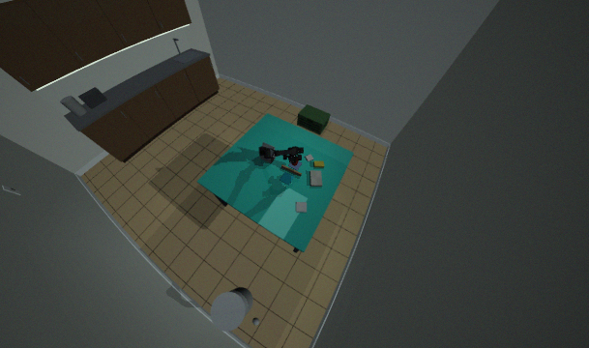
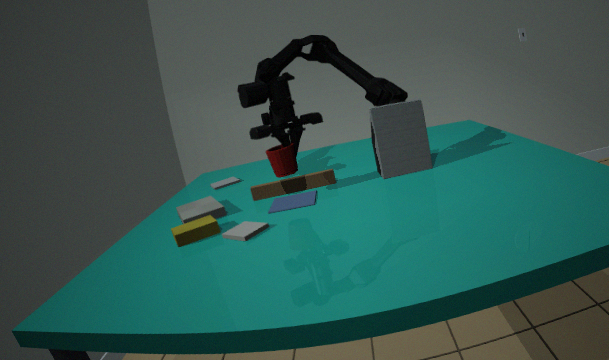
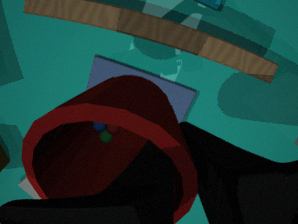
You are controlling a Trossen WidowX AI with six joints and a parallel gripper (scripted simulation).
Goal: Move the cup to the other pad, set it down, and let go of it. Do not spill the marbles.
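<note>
The red cup (image 2: 282, 161) (image 3: 131, 92) is held up off the table, slightly tilted. My gripper (image 2: 290, 144) (image 3: 173, 131) is shut on the cup's wall, one finger inside and one outside. A blue marble (image 3: 99, 126), a green marble (image 3: 106, 136) and a dark red marble (image 3: 113, 129) lie inside it. The violet-blue pad (image 2: 292, 202) (image 3: 183, 98) is partly covered by the cup in the wrist view. The other pad (image 1: 286, 179) (image 3: 214, 3), teal-blue, lies beyond the wooden bar (image 1: 291, 170) (image 2: 324, 178) (image 3: 150, 31), and is hidden in the exterior view.
The low wooden bar stands between the two pads. A yellow block (image 1: 318, 164) (image 2: 196, 231), a thick grey slab (image 1: 315, 178) (image 2: 201, 208) and thin pale tiles (image 2: 245, 230) (image 2: 226, 183) lie to one side. A grey upright box (image 2: 401, 140) stands by the arm's base.
</note>
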